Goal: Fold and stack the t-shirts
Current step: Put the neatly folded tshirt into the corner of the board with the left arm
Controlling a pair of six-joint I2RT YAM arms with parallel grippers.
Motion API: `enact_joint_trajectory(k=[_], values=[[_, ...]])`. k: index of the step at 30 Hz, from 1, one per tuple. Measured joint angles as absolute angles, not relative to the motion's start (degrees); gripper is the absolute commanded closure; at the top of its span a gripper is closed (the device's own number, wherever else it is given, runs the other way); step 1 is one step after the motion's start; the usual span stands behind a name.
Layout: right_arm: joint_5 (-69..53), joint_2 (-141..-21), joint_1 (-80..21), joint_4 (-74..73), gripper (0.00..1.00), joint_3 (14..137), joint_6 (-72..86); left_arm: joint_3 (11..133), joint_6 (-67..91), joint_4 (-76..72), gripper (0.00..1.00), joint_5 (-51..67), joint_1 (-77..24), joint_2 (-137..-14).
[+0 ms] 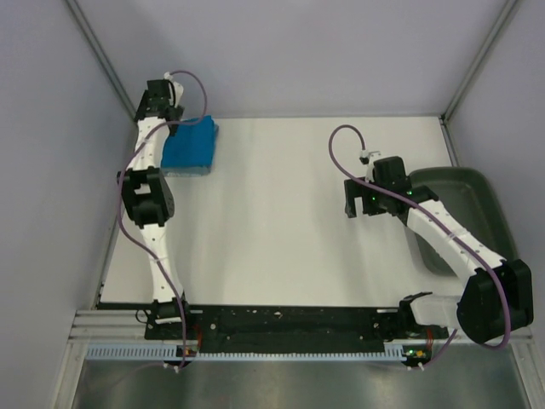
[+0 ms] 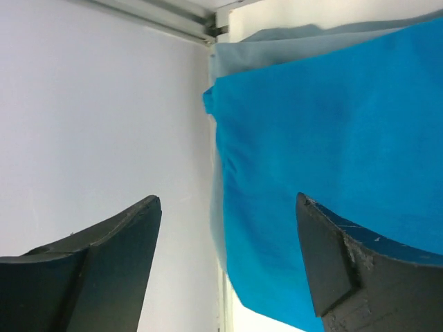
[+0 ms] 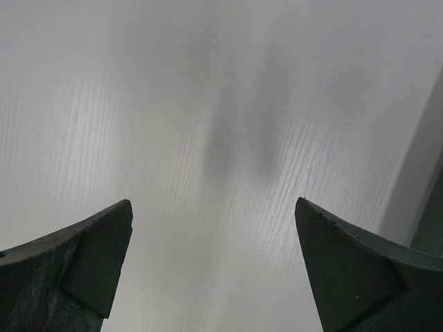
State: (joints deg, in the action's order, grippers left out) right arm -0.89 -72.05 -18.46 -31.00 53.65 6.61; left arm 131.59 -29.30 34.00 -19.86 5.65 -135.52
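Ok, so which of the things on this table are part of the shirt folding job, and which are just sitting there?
Part of the job:
bright blue t-shirt, folded, at the far left corner
grey-blue t-shirt, peeking out from under the blue one

Just lying about:
dark green tray, on the right side

White table [image 1: 281, 221], dark green tray [image 1: 477, 200] at its right edge, grey walls [image 1: 298, 51] around

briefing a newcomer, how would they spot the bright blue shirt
Find the white table, then its far left corner, by the left hand. The blue shirt lies folded there on a paler grey-blue shirt. It alone is vivid cobalt; the tray opposite is dark green.
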Motion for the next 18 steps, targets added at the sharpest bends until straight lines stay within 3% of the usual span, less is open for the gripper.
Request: enact_joint_trajectory(k=[6, 8, 9, 18], values=[[-0.9, -72.1, -18.4, -31.1, 0.01, 53.6, 6.6, 130.8, -30.1, 30.5, 0.15, -22.4, 6.3, -134.5], [-0.9, -72.0, -18.5, -31.1, 0.01, 53.6, 6.6, 128.4, -29.9, 30.3, 0.10, -21.6, 6.3, -132.3], [-0.9, -71.9, -18.4, -31.1, 0.01, 53.6, 6.6, 127.0, -29.8, 30.4, 0.01, -20.8, 6.3, -131.0], [-0.7, -67.6, -18.4, -31.2, 0.01, 50.5, 6.6, 98.9, -28.3, 32.6, 0.02, -1.4, 2.9, -105.3]])
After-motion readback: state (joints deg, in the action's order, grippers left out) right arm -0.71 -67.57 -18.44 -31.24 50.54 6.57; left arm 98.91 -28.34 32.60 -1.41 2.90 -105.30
